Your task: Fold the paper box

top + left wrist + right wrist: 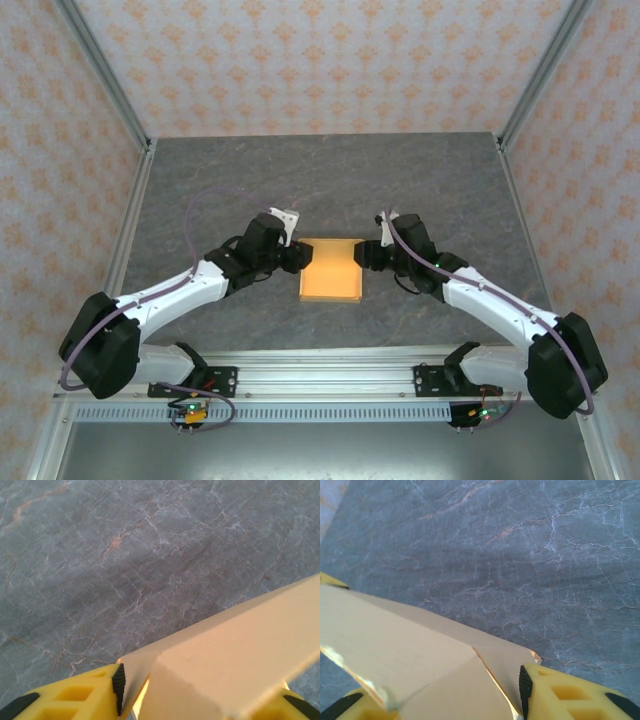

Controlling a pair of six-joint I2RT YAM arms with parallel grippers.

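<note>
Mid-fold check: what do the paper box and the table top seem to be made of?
The paper box: thin orange-tan cardboard with a matte finish. The wrist views show crisp creases and a thin cut edge. The table top: dull grey with pale veins like stone. It may be real stone, printed laminate or a mat; I cannot tell which.

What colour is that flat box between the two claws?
Light orange-tan, plain with no print. The paper box shows best in the top external view.

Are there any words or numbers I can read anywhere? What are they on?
There are no words, numbers or signs to read.
paper box: plain tan card, no print.
walls: orange ornament pattern, no letters.
circuit boards: too small to read anything.
</note>
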